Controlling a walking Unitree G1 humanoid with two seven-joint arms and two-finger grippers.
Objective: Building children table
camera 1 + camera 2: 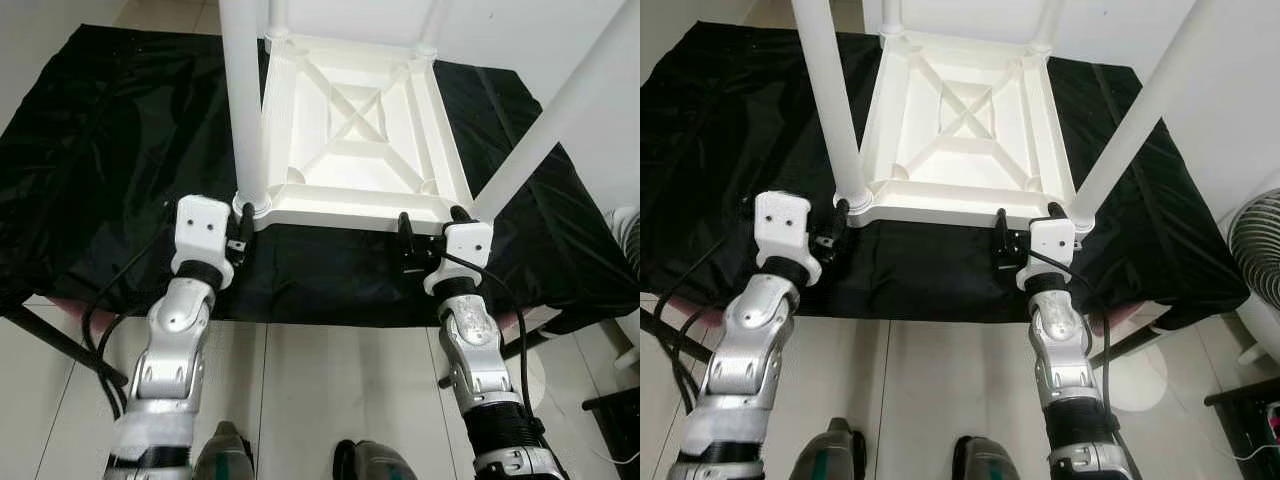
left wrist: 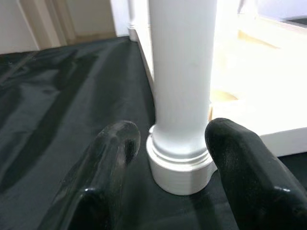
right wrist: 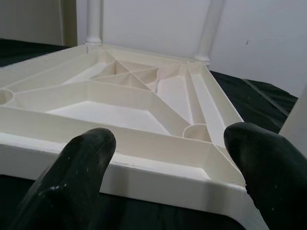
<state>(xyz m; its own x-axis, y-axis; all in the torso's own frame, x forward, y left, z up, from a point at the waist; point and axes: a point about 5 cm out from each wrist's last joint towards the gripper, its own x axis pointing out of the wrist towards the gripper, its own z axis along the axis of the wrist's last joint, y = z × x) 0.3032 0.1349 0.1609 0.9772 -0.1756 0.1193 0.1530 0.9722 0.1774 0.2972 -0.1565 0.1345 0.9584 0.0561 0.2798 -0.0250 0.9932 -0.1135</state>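
Left eye view: white plastic children's table (image 1: 350, 130) lies upside down on a black cloth (image 1: 100, 150), centre frame, legs pointing up.
Left wrist view: left gripper (image 2: 175, 158) open, fingers either side of the near-left leg (image 2: 180, 72) base.
Right wrist view: right gripper (image 3: 172, 158) open before the tabletop's near edge.

A: What do you see carrying the work?

B: You see a surface under a black cloth (image 1: 120, 150) filling the frame's upper half. The upturned white table (image 1: 350, 140) rests directly on it, centre top.
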